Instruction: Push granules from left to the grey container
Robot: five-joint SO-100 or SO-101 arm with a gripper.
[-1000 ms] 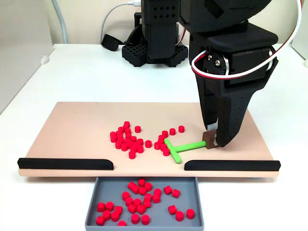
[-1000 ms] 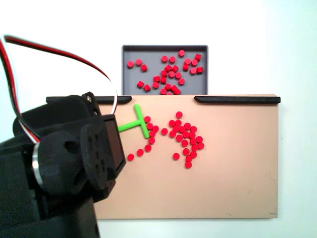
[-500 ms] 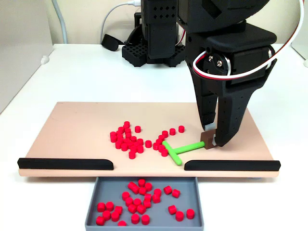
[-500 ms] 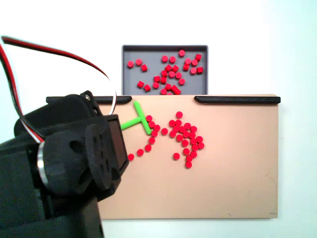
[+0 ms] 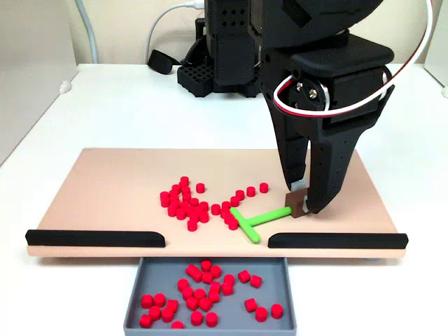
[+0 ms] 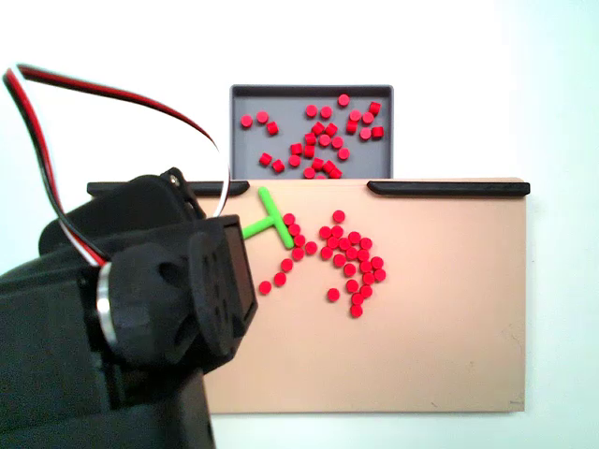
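Red granules [image 5: 185,204] lie scattered across the middle of a tan board [image 5: 105,196], most in a loose cluster and a short curved line of them trailing toward a green T-shaped pusher tool [image 5: 253,221]. The crossbar of the tool touches the nearest pellets; its stem runs away from them to a small brown block at its end. A black SO-100-type arm reaches down over the board, and its gripper [image 5: 301,201] is pinched on that brown block, fingers pressed against it, with the tool lying low on the board surface.

Along the board's near edge in the fixed view from the front sit two black strips [image 5: 94,239], leaving a gap between them. Just beyond that gap, below the board's edge, rests the grey container [image 5: 133,308], holding many more red granules spread over its floor. The crossbar's lower tip points toward the gap.

From the opposite fixed view the same tray [image 6: 384,94] sits above the board [image 6: 449,337], the pusher tool [image 6: 271,220] angled just under the gap, the cluster of granules [image 6: 351,257] beside it, and the arm's black body covering the board's left part, red, white and black wires [image 6: 112,94] looping over it.
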